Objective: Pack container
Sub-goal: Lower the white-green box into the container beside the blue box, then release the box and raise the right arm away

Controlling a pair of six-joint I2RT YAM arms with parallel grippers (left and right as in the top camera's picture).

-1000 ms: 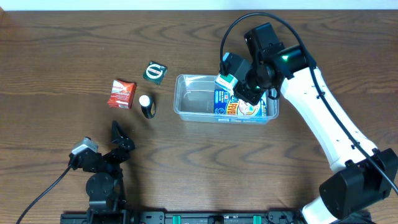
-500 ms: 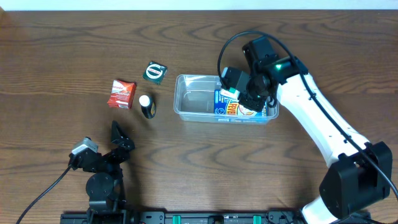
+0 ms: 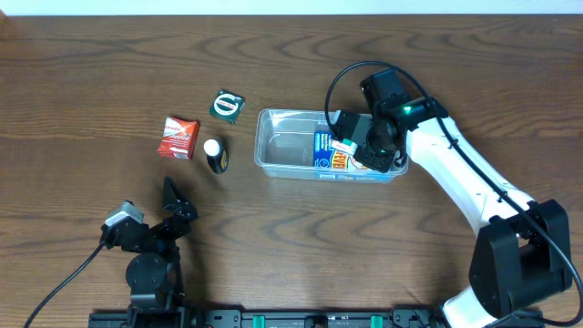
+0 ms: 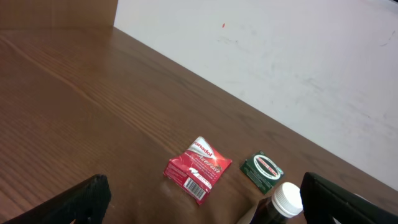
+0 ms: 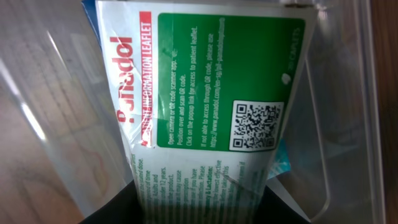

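Placing step: the right gripper [image 3: 351, 146] is down in the container [image 3: 284, 146] on the desk [image 3: 291, 246], a Panadol box [image 5: 205, 93] between its jaws, clamped or freed I cannot tell. Next, let go and lift clear of the rim. The left gripper [image 4: 211, 202], wide open, idles by the unpacked red packet [image 3: 178, 137], green packet [image 3: 227, 106] and bottle [image 3: 215, 155]; nothing blocks them.
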